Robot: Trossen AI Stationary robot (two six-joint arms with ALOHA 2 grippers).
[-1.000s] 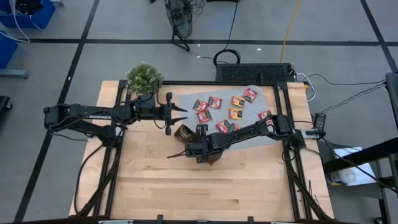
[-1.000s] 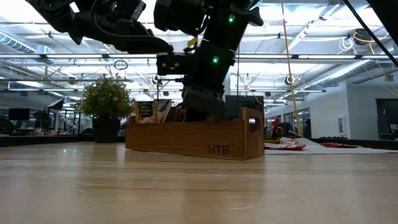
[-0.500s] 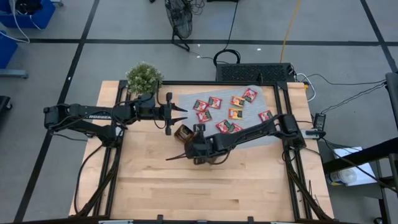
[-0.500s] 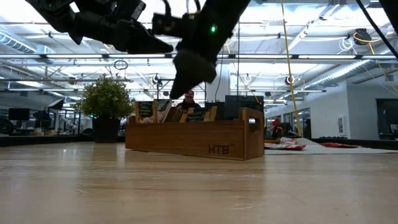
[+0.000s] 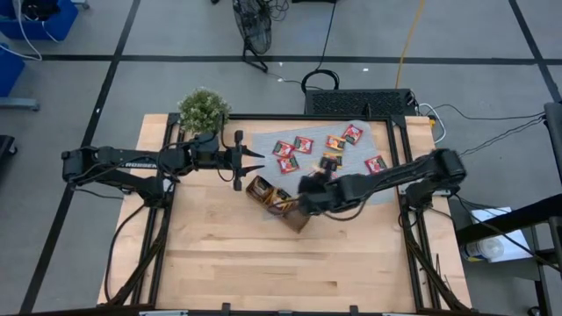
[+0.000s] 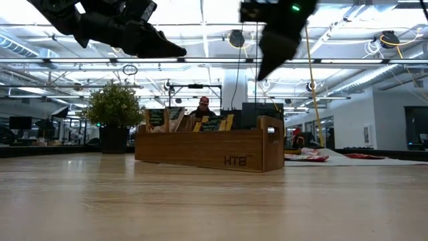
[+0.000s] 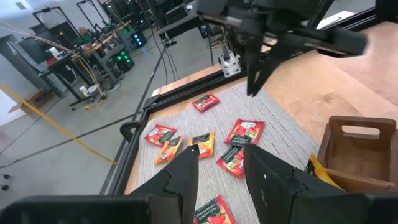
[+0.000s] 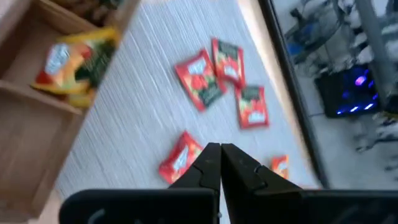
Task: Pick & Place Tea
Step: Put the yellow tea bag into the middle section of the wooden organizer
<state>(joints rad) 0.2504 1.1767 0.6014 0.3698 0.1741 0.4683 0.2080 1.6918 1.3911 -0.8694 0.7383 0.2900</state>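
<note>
Several red and orange tea sachets point(image 5: 303, 143) lie flat on the grey mat point(image 5: 379, 140) at the far right of the table. More tea sachets point(image 8: 74, 62) stand in the brown wooden tray point(image 5: 299, 219) at the table's middle. My right gripper point(image 8: 219, 165) is shut and holds nothing. It hangs above the mat's near edge, just right of the tray point(image 6: 207, 148), pointing down at a slant. My left gripper point(image 7: 217, 163) is open and holds nothing. It hovers high above the table to the tray's far left point(image 5: 256, 158).
A potted plant point(image 5: 202, 110) stands at the far left corner. Black frame rails point(image 5: 406, 175) run along the table's left and right sides. Bare wood lies near the table's front edge. A person point(image 6: 203, 106) shows in the room behind the tray.
My right gripper has risen out of the tray and swung toward the table's right and far side, over the mat's sachets. It has rolled on the way and stayed shut. The tray and its sachets have stayed in place.
</note>
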